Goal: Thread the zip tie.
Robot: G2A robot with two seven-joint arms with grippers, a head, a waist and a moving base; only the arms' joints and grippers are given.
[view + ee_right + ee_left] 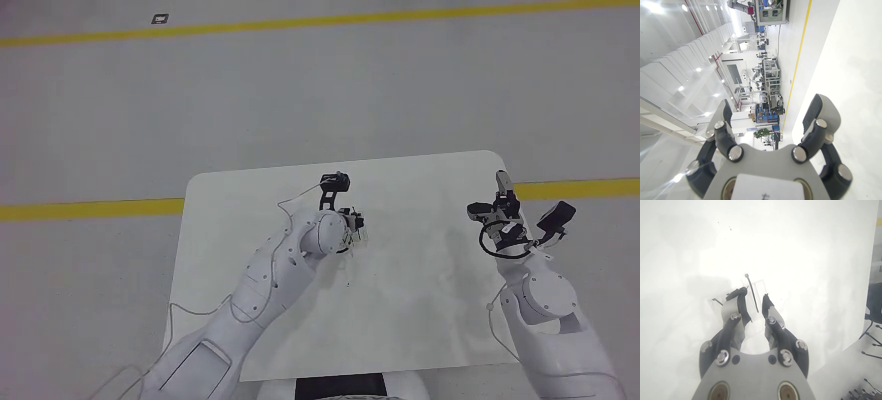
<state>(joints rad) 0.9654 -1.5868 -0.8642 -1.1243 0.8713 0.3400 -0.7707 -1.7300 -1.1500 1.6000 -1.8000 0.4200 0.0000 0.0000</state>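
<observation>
Left claw (754, 293): It is closest to the camera. Its two fingers (743, 306) are apart and hold nothing. Ragged black tape wraps the tips.
Zip tie (750, 285): It is thin and black. It lies flat on a clear sheet (761, 289), right in the gap between the two fingers. Its square head end pokes out past the fingertips, away from the palm. I cannot tell if the fingers touch the sheet or hang just over it.
Clear sheet: It lies flat on the white table (791, 256), about the middle, a bit to the far side.
Second black bit (717, 301): It is just beside the claw on the same sheet and partly hidden by a finger. Too little shows to say what it is.
Right claw (771, 103): Its fingers are wide apart and hold nothing. It is by the right edge of the table, well apart from the zip tie, and points out at the room.
What could go wrong: The zip tie is very thin and flat, so I think the fingers could close and slide over it.
Also: The claw could push the clear sheet, and the zip tie would slide along with it.
Also: The loose tape could catch on the zip tie and twist it.
Also: A grab at the middle could leave the tail hard to poke into the head.
</observation>
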